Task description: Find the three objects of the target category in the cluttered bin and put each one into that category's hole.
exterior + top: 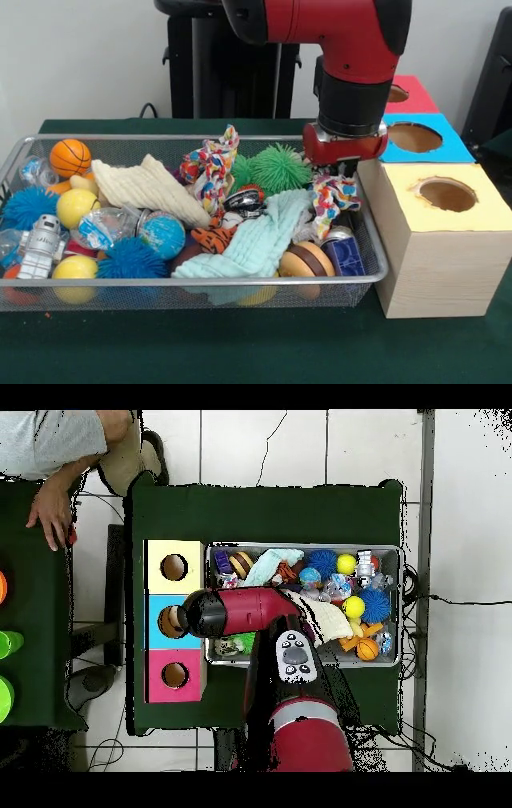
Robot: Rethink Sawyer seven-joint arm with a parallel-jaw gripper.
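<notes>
So the red and black Sawyer arm (352,72) reaches down over the right end of the wide silver wire-mesh bin (240,282) in the front view, and its gripper (344,172) sits right on top of a small white rag printed with red, blue, yellow and orange patches (334,200). The rag hangs straight under the gripper and looks bunched up against it, but the fingers are buried behind the red wrist housing and the fabric, so I honestly can't tell if it's clamped or just touching.

A second printed rag (210,170) stands up in a twist well off to the gripper's left in that same view, past the two green spiky rubber balls (276,168) that sit just beside the gripper. Only those two rags show up clearly; a third isn't something I can pick out in the pile.

To the gripper's left, toward the camera, lies the mint-green cloth (260,240), with a blue can (344,254) and a tan and brown toy burger (308,260) near it. The plain cream cloth (148,190) is further left, beyond the second rag.

The pale wood-grain box with the yellow top and round hole (446,194) is just to the gripper's right, touching the bin's end. From overhead, the arm (245,610) covers the bin's end nearest the boxes, and the yellow hole (174,567) is close by.
</notes>
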